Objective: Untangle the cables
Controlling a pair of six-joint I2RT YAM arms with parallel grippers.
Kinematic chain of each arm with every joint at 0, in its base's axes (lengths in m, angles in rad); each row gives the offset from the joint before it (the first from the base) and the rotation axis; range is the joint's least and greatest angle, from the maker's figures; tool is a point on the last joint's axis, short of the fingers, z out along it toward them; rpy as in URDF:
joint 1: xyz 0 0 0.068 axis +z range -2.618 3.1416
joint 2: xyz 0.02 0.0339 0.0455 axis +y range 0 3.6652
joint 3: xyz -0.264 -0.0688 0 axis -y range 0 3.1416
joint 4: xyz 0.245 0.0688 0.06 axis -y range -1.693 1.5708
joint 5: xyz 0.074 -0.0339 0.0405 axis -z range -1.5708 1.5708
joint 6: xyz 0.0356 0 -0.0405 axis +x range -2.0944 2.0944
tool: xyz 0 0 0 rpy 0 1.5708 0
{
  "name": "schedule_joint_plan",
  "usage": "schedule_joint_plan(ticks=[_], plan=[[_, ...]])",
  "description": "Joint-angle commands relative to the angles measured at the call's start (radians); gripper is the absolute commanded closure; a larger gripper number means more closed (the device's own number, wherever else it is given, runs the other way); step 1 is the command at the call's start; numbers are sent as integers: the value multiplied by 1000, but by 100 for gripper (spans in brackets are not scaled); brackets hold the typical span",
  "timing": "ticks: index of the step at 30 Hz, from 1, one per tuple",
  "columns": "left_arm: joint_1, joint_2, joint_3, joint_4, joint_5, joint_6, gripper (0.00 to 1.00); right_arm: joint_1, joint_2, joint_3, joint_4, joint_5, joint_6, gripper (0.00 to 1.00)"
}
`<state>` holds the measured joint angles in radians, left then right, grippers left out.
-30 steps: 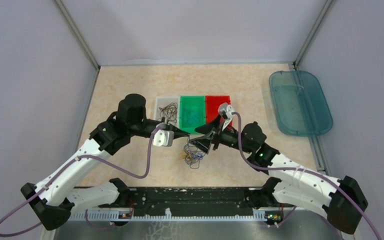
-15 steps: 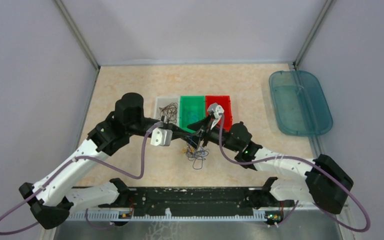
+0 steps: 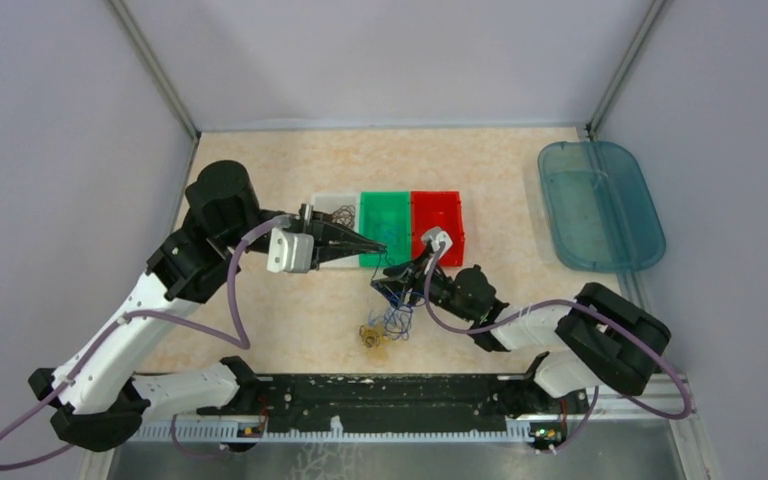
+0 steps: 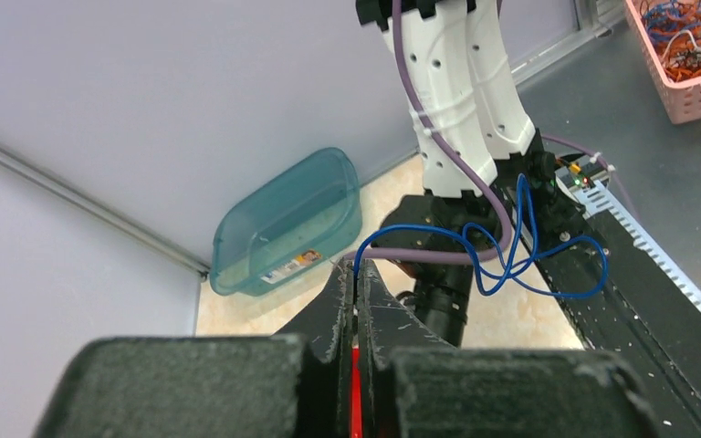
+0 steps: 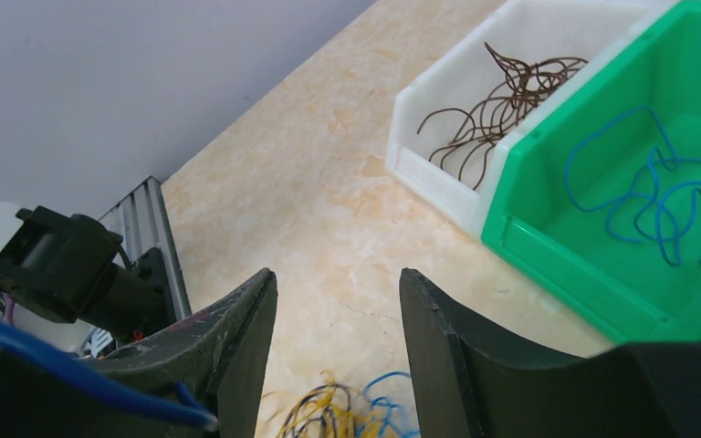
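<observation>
My left gripper point(image 3: 378, 250) is shut on the end of a blue cable point(image 4: 511, 260) and holds it above the table in front of the green bin. The cable also shows in the top view point(image 3: 397, 310), hanging in loops towards my right gripper point(image 3: 382, 280). My right gripper point(image 5: 338, 283) is open and empty between its fingers. A blue strand point(image 5: 55, 365) lies across the outside of its left finger. A small tangle of yellow-orange, dark and blue cables point(image 3: 371, 336) lies on the table below it and shows in the right wrist view point(image 5: 347, 415).
Three bins stand in a row at mid table: white point(image 3: 322, 205) with brown cables point(image 5: 502, 100), green point(image 3: 385, 198) with blue cables point(image 5: 648, 196), and red point(image 3: 438, 200). A teal plastic tub point(image 3: 600, 205) lies at the far right. Walls close in on the left, back and right.
My left gripper has moved up, drawing the blue cable out of the tangle. My right arm has moved down. The tangle now lies lower on the table.
</observation>
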<state>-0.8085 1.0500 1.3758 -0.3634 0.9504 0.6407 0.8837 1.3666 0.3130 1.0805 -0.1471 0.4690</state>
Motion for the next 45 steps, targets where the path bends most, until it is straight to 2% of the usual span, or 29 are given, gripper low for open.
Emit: schedule_joint_plan(ticks=[1,7,12,15,17,19,21,25,27,31,37,45], plan=[[-8,24,74,57,34,-60,100,9,27,-47,174,37,44,47],[-8,57,153,82,-10,-62,100,24,45,-104,202,59,52,47],[-8,59,91,108,-178,-4,100,27,-29,-137,146,118,56,40],[-6,56,8,149,-351,46,100,26,-148,-132,-15,198,37,36],[-6,63,-54,202,-486,81,100,26,-238,-107,-197,304,15,36],[-3,89,-102,245,-631,106,100,26,-313,-70,-391,422,0,37],[14,130,-132,268,-755,110,100,26,-376,-44,-511,517,-22,39],[91,200,-165,291,-742,48,100,25,-444,-9,-696,696,-29,41],[114,222,-178,330,-753,28,100,25,-457,-4,-760,727,-22,41],[142,272,-190,382,-795,19,100,25,-482,-13,-814,764,5,41],[154,335,-211,343,-788,52,100,24,-537,-6,-867,810,13,40],[169,427,-251,338,-815,164,100,24,-640,8,-900,825,4,40]])
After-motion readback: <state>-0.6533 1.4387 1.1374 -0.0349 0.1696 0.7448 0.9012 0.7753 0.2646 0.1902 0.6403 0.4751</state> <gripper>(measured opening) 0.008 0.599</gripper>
